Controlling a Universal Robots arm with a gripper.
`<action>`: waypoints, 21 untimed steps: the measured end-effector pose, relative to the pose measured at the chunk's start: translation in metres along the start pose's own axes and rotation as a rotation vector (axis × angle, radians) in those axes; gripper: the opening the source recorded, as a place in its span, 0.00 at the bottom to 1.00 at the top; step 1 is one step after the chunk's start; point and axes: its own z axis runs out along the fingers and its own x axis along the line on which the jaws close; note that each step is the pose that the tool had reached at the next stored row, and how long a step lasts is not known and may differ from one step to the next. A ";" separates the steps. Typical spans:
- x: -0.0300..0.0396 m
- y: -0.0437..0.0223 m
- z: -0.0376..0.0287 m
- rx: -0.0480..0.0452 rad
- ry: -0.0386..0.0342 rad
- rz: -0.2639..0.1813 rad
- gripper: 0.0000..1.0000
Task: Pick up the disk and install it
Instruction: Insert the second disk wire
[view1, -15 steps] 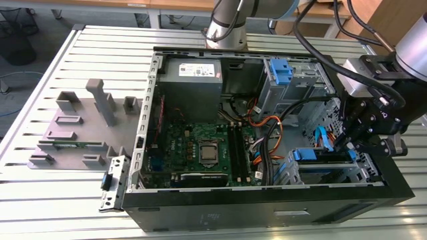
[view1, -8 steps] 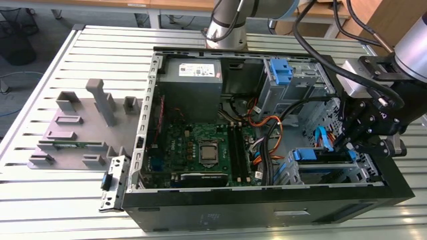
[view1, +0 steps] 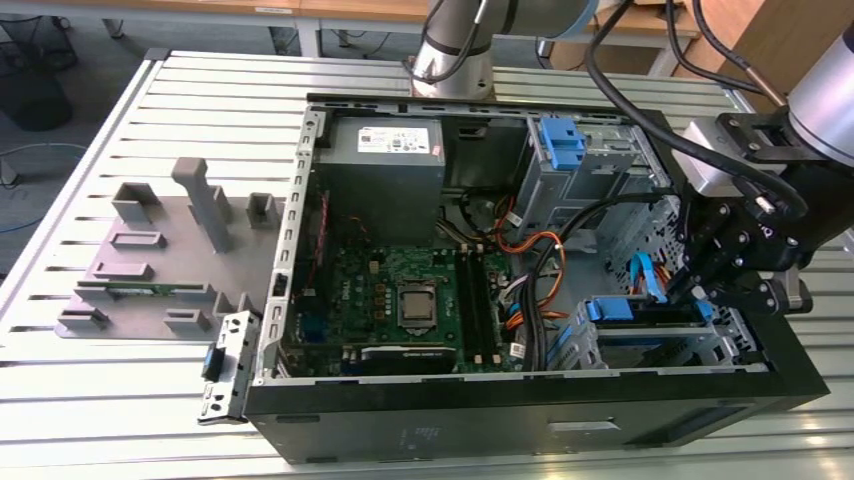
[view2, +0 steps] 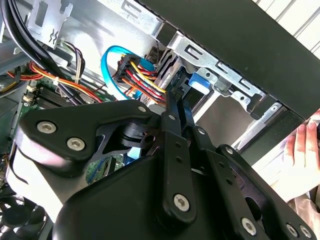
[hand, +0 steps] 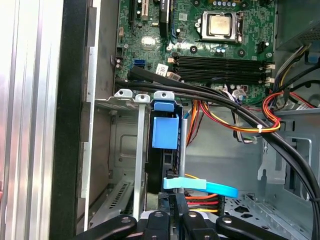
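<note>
My gripper (view1: 727, 265), jaws hidden, presses by the disk (hand: 164, 132) at lower right; cables (hand: 235, 117) might snag.

Even, bright overhead illumination; glare on the slatted table (view1: 80, 400); soft shadows inside the case (view1: 534, 420); near linkage blurred.

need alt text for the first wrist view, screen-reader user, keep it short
The gripper reaches into an open computer case at the end of the disk, which stands on edge in a metal drive cage, its blue rail tab facing the camera. A blue flat cable and red, yellow and orange wires lie beside it, with the green motherboard beyond.
</note>
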 end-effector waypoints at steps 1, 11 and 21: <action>0.0000 0.0000 0.0001 0.0000 0.0000 0.000 0.16; 0.0000 0.0003 0.0017 0.0000 -0.0002 0.000 0.16; 0.0000 0.0004 0.0041 0.0000 -0.0001 0.000 0.16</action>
